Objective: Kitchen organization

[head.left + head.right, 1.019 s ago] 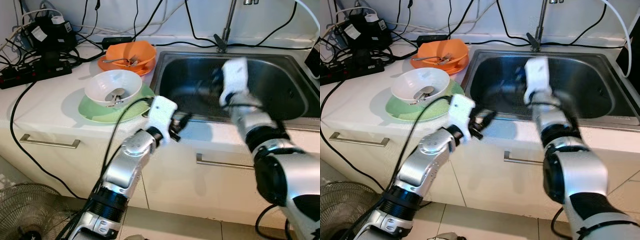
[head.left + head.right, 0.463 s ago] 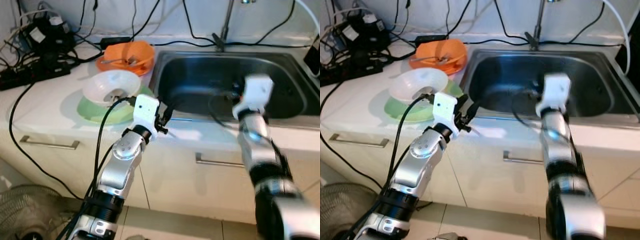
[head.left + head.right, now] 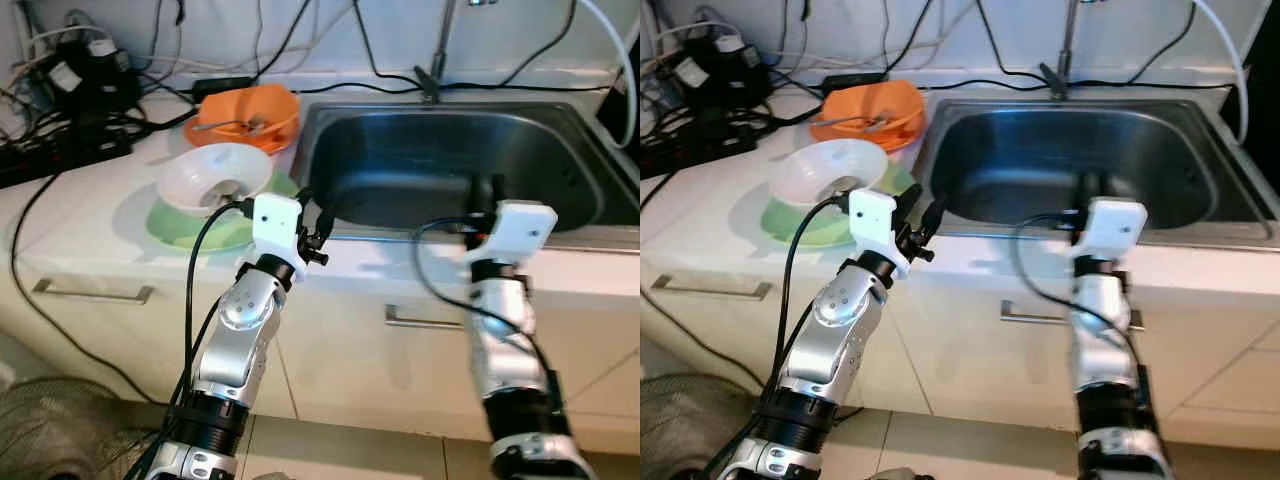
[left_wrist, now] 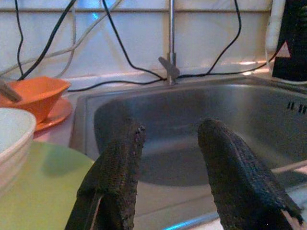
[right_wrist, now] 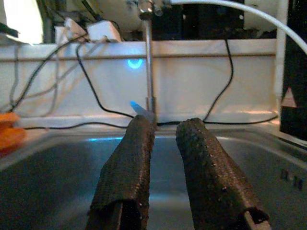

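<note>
A white bowl (image 3: 215, 175) holding a spoon sits on a green plate (image 3: 180, 228) on the counter. Behind it, an orange bowl (image 3: 250, 108) with cutlery rests on an orange plate. The steel sink (image 3: 450, 150) lies to their right. My left gripper (image 3: 318, 208) hovers at the counter's front edge between the green plate and the sink, open with nothing between its fingers (image 4: 120, 158). My right gripper (image 3: 486, 188) sits over the sink's front rim, pointing into the basin. Its fingers (image 5: 129, 163) stand a narrow gap apart and hold nothing.
A power strip and tangled cables (image 3: 70, 110) crowd the back left of the counter. The faucet (image 3: 437, 60) rises behind the sink, with a black object (image 3: 625, 95) at the far right. Drawer handles (image 3: 90, 292) run below the counter. A fan (image 3: 40, 440) stands on the floor.
My right arm has drawn back out of the sink basin to its front rim. The left gripper has shifted a little left, toward the green plate. The camera also shifted.
</note>
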Motion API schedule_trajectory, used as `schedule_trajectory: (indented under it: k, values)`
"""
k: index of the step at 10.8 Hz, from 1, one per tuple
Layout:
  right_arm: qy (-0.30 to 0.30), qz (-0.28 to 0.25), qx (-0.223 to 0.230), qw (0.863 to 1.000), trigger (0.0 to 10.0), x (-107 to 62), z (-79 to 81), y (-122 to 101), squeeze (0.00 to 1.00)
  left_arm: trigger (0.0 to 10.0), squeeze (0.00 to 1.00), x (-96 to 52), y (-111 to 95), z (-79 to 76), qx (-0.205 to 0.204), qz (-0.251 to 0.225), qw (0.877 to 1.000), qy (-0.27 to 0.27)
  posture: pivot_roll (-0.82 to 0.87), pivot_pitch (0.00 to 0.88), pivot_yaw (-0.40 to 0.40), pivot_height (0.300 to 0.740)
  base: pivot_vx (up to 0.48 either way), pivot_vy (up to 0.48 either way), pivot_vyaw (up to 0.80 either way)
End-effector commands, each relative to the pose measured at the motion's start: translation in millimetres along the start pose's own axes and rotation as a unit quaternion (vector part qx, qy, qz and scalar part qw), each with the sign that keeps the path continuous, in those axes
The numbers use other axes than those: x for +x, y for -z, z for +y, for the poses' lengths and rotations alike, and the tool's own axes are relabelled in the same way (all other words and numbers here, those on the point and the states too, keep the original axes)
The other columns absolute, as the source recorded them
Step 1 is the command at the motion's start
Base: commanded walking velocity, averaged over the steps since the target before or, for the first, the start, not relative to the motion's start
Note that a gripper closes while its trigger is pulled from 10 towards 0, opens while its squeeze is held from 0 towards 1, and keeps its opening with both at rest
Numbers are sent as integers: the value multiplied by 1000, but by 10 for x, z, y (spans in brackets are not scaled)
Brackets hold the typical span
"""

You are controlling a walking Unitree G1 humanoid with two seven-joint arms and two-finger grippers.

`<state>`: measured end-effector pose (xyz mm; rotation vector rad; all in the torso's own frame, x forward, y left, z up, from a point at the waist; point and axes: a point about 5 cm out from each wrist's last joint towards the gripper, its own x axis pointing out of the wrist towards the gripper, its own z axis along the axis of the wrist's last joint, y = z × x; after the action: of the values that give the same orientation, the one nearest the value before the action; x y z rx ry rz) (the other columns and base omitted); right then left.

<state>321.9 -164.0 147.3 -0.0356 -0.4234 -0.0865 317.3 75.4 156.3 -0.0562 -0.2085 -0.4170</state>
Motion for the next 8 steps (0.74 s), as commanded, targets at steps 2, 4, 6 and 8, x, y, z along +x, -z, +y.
schedule_trajectory:
  k: [2, 4, 6, 8]
  values:
    - [-6, 9, 0, 1000, 10000, -118, 84, 44, 0, 10000, 0, -68, 94, 65, 11, -4, 1000, -27, 60, 0, 96, 740, 0, 0, 0]
    - [-8, 21, -1, 1000, 10000, -168, 119, 87, 0, 10000, 0, -94, 117, 92, 24, -20, 998, -45, 58, 0, 96, 740, 0, 0, 0]
    - [-5, 23, 0, 1000, 10000, -156, 153, 84, 0, 10000, 0, -76, 133, 77, 25, -31, 998, -52, 56, 0, 96, 740, 0, 0, 0]
    - [-11, 21, -4, 1000, 10000, -154, 199, 71, 0, 10000, 0, -60, 93, 23, 28, -47, 997, -46, 58, 0, 95, 740, 0, 0, 0]
